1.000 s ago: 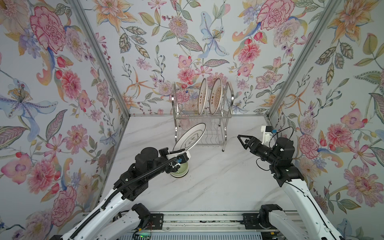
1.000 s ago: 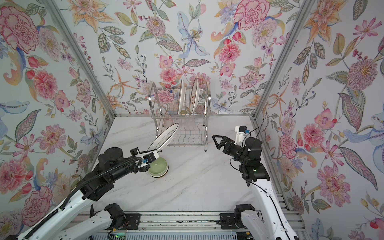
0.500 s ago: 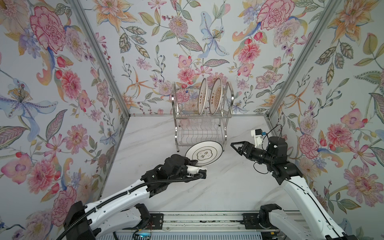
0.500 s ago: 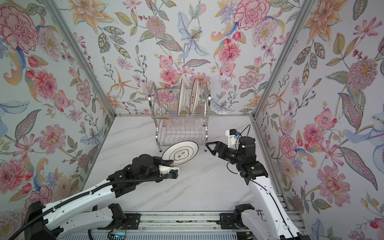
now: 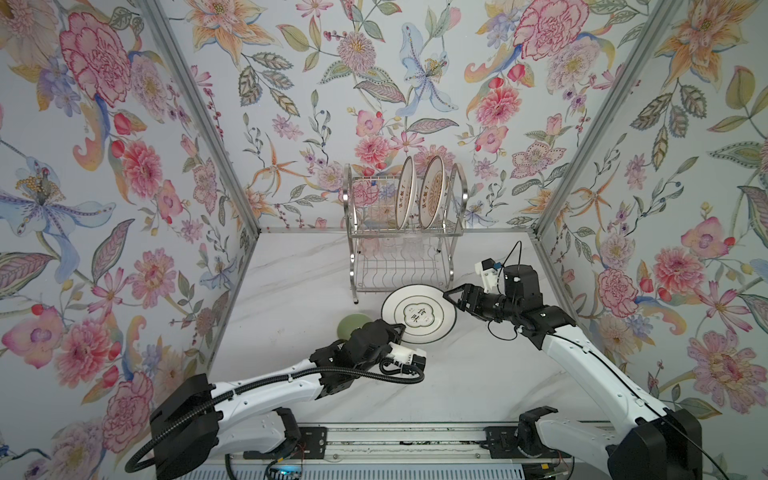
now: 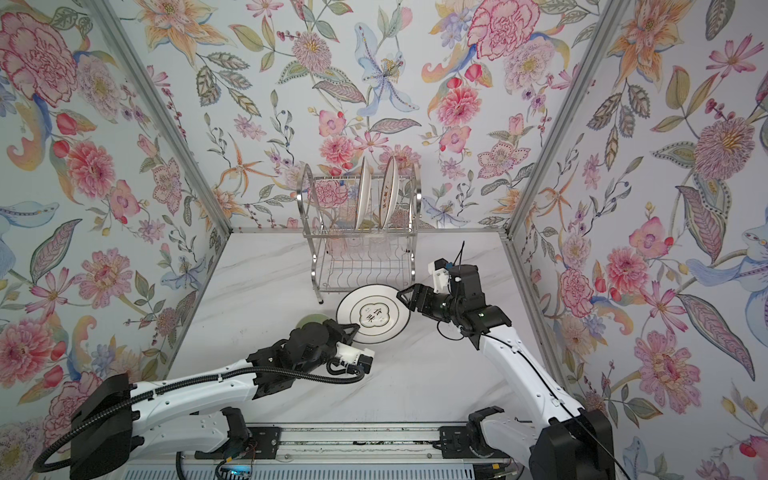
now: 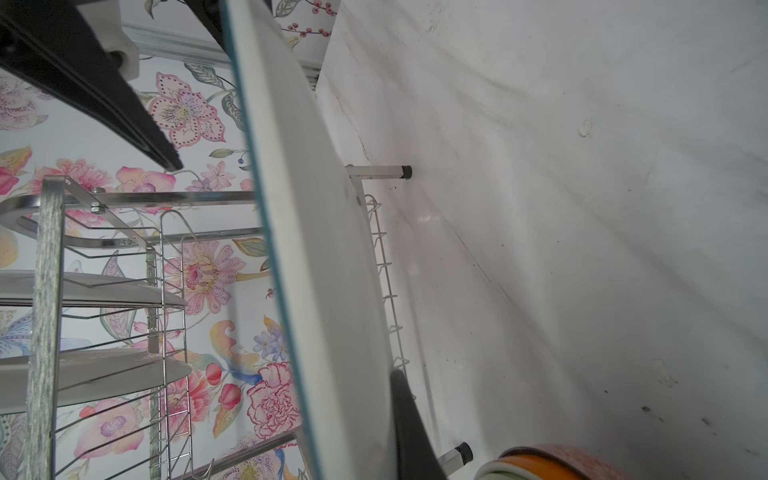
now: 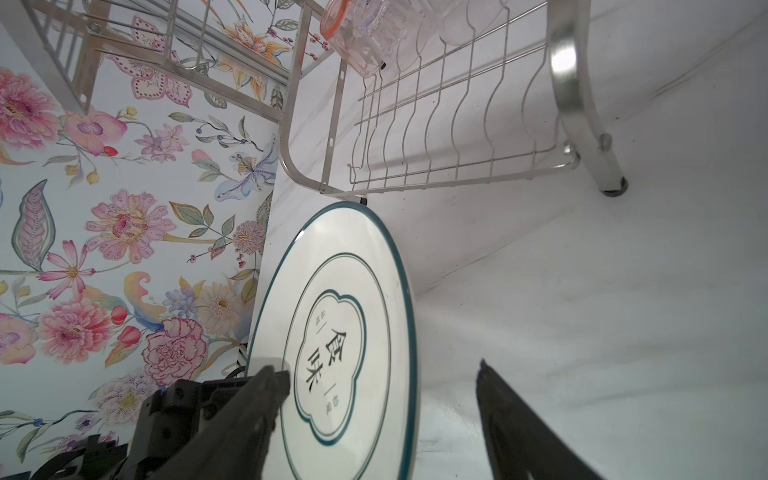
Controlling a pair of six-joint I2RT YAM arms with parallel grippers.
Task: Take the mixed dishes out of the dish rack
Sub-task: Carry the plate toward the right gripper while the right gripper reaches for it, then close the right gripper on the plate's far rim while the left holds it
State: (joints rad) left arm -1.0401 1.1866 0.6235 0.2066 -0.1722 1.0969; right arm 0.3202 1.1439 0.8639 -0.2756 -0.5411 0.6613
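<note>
A white plate [image 5: 419, 318] [image 6: 374, 313] with a teal rim and black characters hangs tilted well above the table, in front of the dish rack [image 5: 403, 249] [image 6: 361, 259]. My left gripper [image 5: 398, 331] [image 6: 352, 329] [image 7: 361, 449] is shut on its near-left rim. My right gripper [image 5: 451, 296] [image 6: 404, 297] [image 8: 378, 370] is open, its jaws straddling the plate's right rim [image 8: 409, 332], with a gap at one finger [image 8: 498, 407]. Two sunburst plates [image 5: 405, 193] [image 5: 432, 191] stand in the upper tier. A pink cup [image 8: 361, 37] and a clear cup [image 8: 465, 20] sit lower in the rack.
A green bowl [image 5: 351, 324] [image 6: 309, 320] rests on the marble table [image 5: 478, 374] left of the held plate; the left wrist view shows only a bit of orange and pink at its corner. Floral walls [image 5: 124, 208] enclose three sides. The rack's legs [image 8: 611, 183] stand close behind the plate.
My left arm swung the plate from above the green bowl rightward to the middle and turned it face up. My right gripper moved in to the plate's right rim, jaws narrowing.
</note>
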